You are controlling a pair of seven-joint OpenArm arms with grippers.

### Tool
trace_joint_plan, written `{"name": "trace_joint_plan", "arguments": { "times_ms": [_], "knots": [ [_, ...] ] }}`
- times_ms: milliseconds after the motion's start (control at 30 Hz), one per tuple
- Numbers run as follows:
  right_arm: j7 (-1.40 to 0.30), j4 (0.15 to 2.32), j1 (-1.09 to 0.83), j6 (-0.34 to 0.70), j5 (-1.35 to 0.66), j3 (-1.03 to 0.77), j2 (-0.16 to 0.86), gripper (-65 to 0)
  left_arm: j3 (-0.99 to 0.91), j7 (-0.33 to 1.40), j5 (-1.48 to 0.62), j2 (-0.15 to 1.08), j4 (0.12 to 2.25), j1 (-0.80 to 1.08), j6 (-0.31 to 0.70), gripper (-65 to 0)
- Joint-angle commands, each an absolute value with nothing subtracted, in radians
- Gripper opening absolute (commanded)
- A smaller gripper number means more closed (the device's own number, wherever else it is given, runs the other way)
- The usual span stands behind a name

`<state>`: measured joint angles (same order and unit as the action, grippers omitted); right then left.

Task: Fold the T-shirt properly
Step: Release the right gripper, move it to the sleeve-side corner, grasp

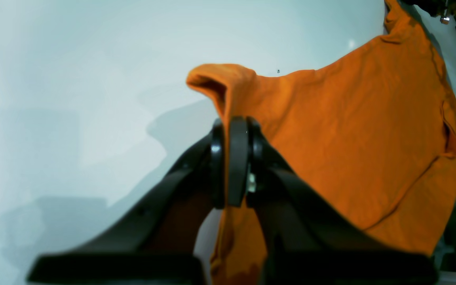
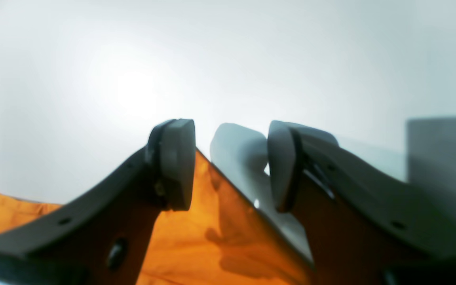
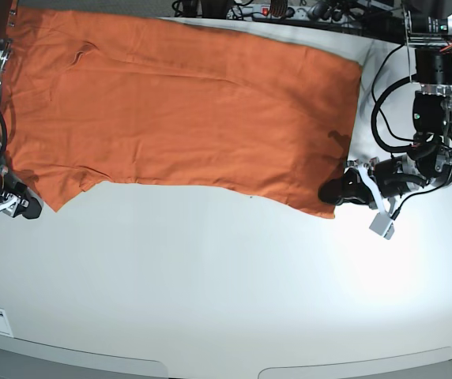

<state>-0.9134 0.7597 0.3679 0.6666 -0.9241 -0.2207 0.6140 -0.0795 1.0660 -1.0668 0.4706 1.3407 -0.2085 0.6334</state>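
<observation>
folding step: gripping only one near corner of the plain orange short-sleeved t-shirt of thin soft fabric (image 3: 186,103), not yet ready for carrying the near edge over.
white table (image 3: 226,284): bare in front; the shirt lies spread flat across its far half.
left gripper (image 1: 232,158): black jaws pinched shut on the shirt's corner fold, cloth bunched above the pads.
right gripper (image 2: 230,162): jaws well apart, hem lying between and below them, nothing held yet.
advice: seat the right jaws over the hem and clamp before lifting; raise both corners level so the thin cloth doesn't skew.
</observation>
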Motion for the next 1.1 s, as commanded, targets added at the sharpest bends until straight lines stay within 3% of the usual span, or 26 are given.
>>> {"name": "trace_joint_plan", "arguments": {
  "times_ms": [0, 200, 667, 733, 833, 1067],
  "knots": [
    [-0.941, 0.767, 0.385, 0.677, -0.927, -0.223, 0.622, -33.3, -0.088, 1.047, -1.09, 0.487, 1.356, -0.23, 0.64, -65.0],
    [-1.069, 0.768, 0.384, 0.698, -1.044, -0.221, 0.598, -33.3, -0.088, 1.048, -1.09, 0.488, 1.356, -0.23, 0.639, -65.0],
    [-1.112, 0.768, 0.379, 0.698, -1.044, -0.221, 0.596, -38.3, -0.088, 1.048, -1.09, 0.488, 1.356, -0.23, 0.64, -65.0],
    [-1.112, 0.768, 0.379, 0.698, -1.044, -0.221, 0.596, -45.0, -0.088, 1.047, -1.091, 0.488, 1.356, -0.23, 0.64, -65.0],
    [-1.105, 0.768, 0.379, 0.698, -1.044, -0.221, 0.596, -65.0, -0.088, 1.047, -1.091, 0.488, 1.356, -0.23, 0.641, -65.0],
    [-1.093, 0.804, 0.382, 0.698, -1.132, -0.221, 0.614, -65.0, -0.088, 1.034, -1.104, 0.488, 1.356, -0.251, 0.646, -65.0]
  ]
}}
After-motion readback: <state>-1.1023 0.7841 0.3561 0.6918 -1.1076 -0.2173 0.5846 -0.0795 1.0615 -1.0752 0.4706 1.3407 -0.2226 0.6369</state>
